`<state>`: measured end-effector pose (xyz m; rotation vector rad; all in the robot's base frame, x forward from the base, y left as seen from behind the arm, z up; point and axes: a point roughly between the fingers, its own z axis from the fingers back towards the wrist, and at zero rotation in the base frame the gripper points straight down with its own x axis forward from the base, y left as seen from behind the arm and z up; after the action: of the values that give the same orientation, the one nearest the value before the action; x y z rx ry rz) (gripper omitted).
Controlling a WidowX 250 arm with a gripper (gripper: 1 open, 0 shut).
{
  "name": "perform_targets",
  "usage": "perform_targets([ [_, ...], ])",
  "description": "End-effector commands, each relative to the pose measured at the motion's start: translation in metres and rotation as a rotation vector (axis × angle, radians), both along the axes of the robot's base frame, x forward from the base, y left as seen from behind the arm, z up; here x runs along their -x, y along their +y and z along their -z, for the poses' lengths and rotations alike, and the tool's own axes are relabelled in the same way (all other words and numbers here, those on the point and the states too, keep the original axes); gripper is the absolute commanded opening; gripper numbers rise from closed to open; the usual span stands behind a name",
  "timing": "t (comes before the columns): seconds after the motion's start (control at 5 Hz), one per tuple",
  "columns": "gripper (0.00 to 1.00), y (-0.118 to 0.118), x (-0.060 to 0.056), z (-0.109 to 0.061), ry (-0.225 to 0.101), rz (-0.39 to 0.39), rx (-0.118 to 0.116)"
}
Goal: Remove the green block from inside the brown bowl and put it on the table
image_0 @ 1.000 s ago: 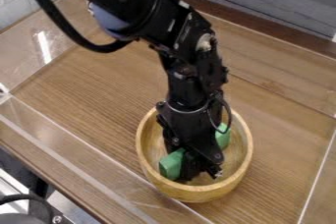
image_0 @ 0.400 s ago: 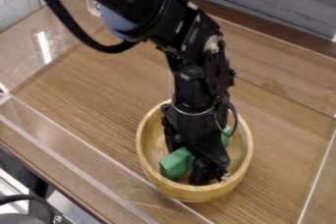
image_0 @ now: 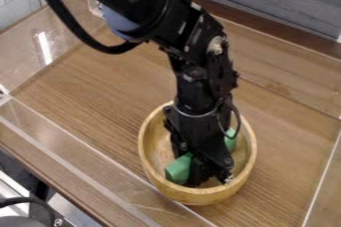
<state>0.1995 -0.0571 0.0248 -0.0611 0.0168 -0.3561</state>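
One wide counter (image_0: 94,102) of brown wood grain with long plank lines fills most of the view, edged by low clear acrylic walls (image_0: 40,141). Above it a black robot arm (image_0: 167,27) reaches in from the upper left and bends straight down into the brown bowl (image_0: 158,166), which sits on the counter toward the lower right. That bowl is round, shallow, light-coloured wood with a thick rim, and the arm's lower part covers much of its inside. Down in the bowl the end effector (image_0: 202,166) points at the bowl's floor with its jaws drawn together on the green block (image_0: 180,168). Bright green shows at the lower left of the black fingers, low inside the bowl near its front wall, and another patch of green (image_0: 229,139) shows to the right of the wrist, by the bowl's far rim. Whether these two green patches are one piece cannot be told.
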Motion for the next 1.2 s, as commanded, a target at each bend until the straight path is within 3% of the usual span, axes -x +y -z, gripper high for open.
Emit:
perform_targets([
  [0.0,0.00,0.000,-0.007,-0.014,-0.029,-0.004,0.001],
  [1.0,0.00,0.011,-0.015,-0.053,-0.053,-0.089,-0.006],
])
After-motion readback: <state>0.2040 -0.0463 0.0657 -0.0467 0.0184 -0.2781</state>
